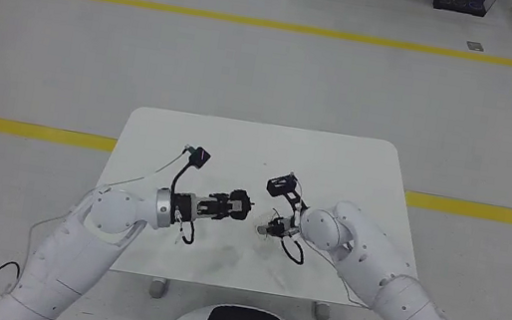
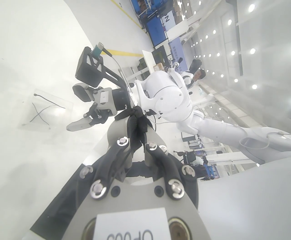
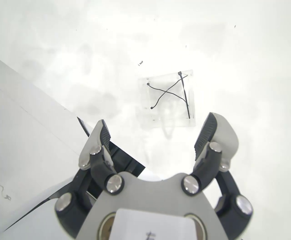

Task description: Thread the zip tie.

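My left gripper [image 1: 241,205] hangs over the middle of the white table [image 1: 337,158]. In the left wrist view its fingers [image 2: 118,129] are shut on a crumpled black bundle that sticks out past the tips. My right gripper [image 1: 270,228] faces it a short way off, open and holding nothing [image 3: 156,127]; the left wrist view shows the same right gripper [image 2: 79,109] with its jaws apart. Below lies a clear tray [image 3: 145,118] holding a thick black zip tie [image 3: 185,95] and two thin crossed ties [image 3: 166,92]; the same tray [image 2: 25,125] lies flat on the table.
The table's near edge [image 3: 45,100] runs close beside the right gripper. A black camera mount [image 2: 89,68] rides above the right gripper. Small dark specks [image 3: 140,63] dot the tabletop beyond the tray.
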Robot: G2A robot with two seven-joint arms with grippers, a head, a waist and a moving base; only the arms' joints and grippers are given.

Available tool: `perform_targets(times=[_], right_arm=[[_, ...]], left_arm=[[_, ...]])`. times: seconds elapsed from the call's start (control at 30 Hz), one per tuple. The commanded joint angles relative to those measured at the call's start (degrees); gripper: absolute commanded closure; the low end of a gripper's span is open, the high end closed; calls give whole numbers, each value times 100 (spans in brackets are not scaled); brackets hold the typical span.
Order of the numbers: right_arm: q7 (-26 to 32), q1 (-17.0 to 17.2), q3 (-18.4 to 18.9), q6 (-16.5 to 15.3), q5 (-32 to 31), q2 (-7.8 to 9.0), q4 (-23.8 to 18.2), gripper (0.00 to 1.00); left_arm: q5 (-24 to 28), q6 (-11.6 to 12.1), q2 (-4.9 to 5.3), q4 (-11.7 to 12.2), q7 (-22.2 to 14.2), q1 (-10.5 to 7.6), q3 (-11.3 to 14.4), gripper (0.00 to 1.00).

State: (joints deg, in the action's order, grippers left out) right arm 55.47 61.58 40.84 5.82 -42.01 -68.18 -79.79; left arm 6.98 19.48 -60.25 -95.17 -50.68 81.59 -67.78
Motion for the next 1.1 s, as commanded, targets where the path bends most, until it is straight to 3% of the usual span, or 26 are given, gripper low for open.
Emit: perform_targets(times=[0.0,0.2,0.4,0.6,1.07], right_arm=[[-3,1,3,-2,6,1,-1,0],[-88,30,-8,-19,-57,-1,53,0],[-254,-122,-260,-715,-567,-53,275,0],[-527,-193,-461,-1182,-1047,-104,429,0],[-486,-174,-567,-1336,-1300,-131,416,0]], left_arm=[[0,0,0,0,0,0,0,100],[0,0,0,0,0,0,0,100],[0,0,0,0,0,0,0,100],[0,0,0,0,0,0,0,100],[0,0,0,0,0,0,0,100]])
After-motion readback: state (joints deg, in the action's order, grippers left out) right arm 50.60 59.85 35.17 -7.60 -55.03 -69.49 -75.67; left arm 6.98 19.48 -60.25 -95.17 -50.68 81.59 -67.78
